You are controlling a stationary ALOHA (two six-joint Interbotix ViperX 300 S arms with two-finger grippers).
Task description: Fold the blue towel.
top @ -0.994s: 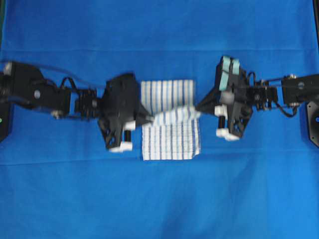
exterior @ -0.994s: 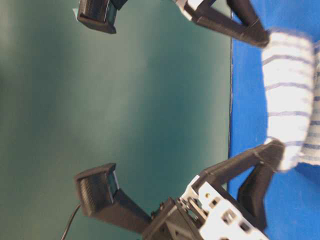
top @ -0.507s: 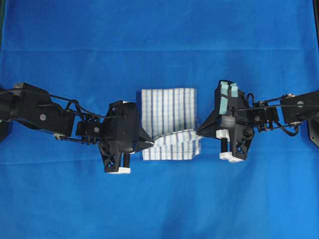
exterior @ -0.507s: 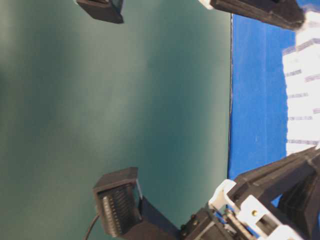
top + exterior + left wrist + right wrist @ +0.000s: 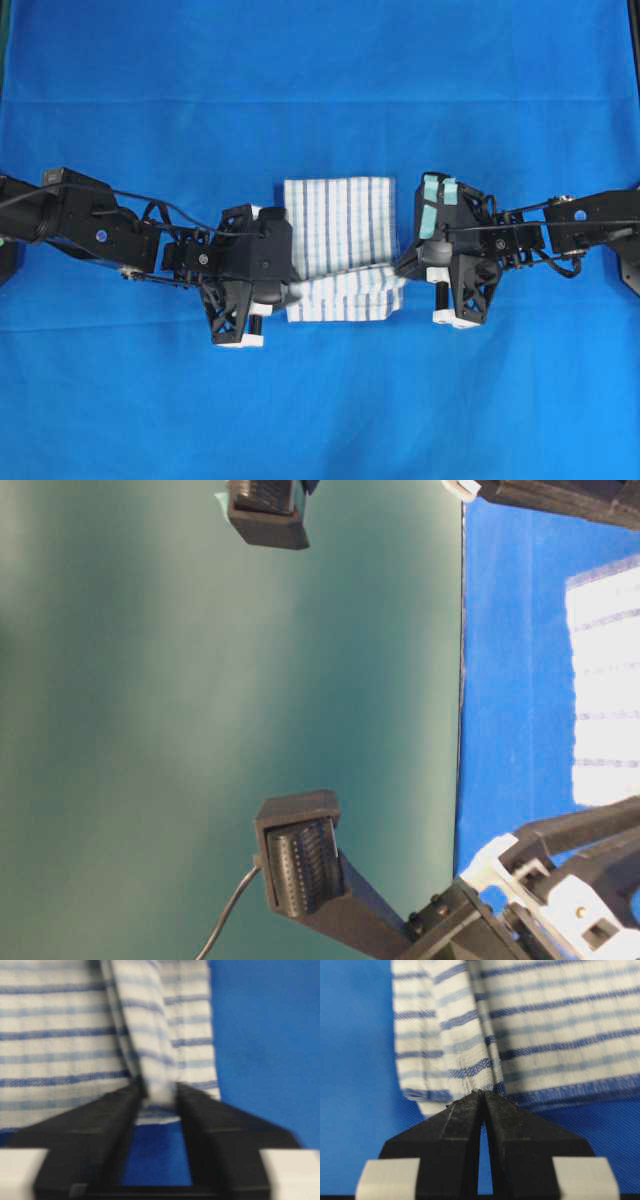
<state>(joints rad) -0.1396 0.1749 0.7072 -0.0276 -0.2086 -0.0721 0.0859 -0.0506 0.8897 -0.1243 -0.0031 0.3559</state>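
**Striped towel lying on a blue-covered table**

A plain blue cloth [image 5: 320,80] is covering the whole work surface, showing faint creases across it. The blue towel [image 5: 335,215], white with thin dark and light blue stripes, is lying directly on it at the centre, its far part resting flat while its near edge is sitting doubled into a raised fold. In the table-level view the covering is ending at a dark green backdrop [image 5: 200,680].

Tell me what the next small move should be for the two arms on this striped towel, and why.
Probably open the right tool and back both arms away. The blue towel already lies doubled, its carried edge down at the near side. The left tool has its jaws apart with the cloth edge loose between them, while the right tool is pinched on its corner.
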